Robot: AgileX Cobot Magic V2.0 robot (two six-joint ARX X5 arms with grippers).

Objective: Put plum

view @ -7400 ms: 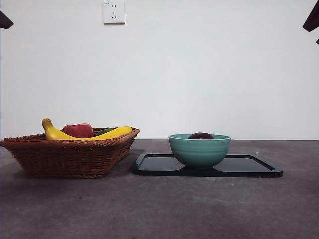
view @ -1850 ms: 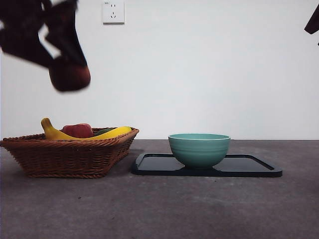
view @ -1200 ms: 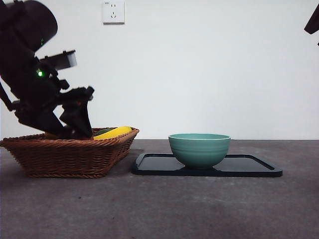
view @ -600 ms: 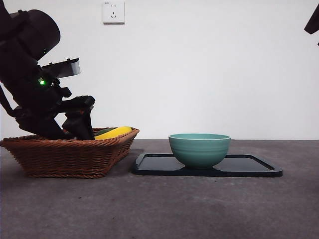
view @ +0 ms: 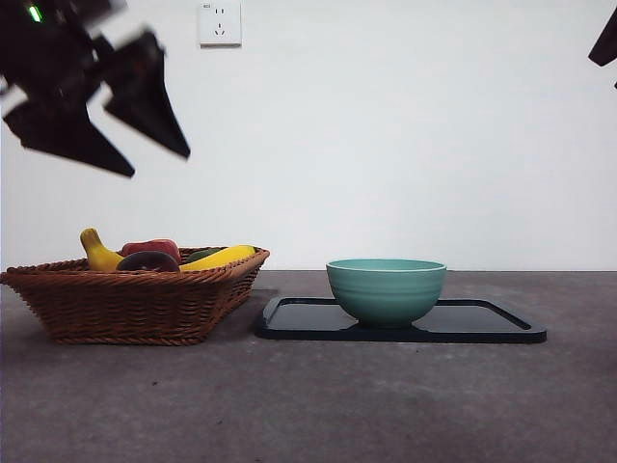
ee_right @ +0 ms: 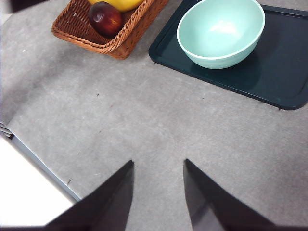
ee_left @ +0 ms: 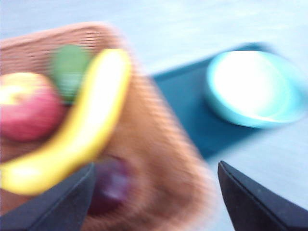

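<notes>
Basket [view: 135,299]: one plum [view: 147,261], one banana [view: 217,257].

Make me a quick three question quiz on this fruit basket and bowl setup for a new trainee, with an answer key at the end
1. True or false: the plum lies inside the wicker basket.
2. What does the green bowl stand on: A) the bare table, B) the dark tray, C) the basket?
3. Fill in: the left gripper hangs above the basket with its jaws ____ and nothing between them.

Key: 1 true. 2 B. 3 open.
</notes>
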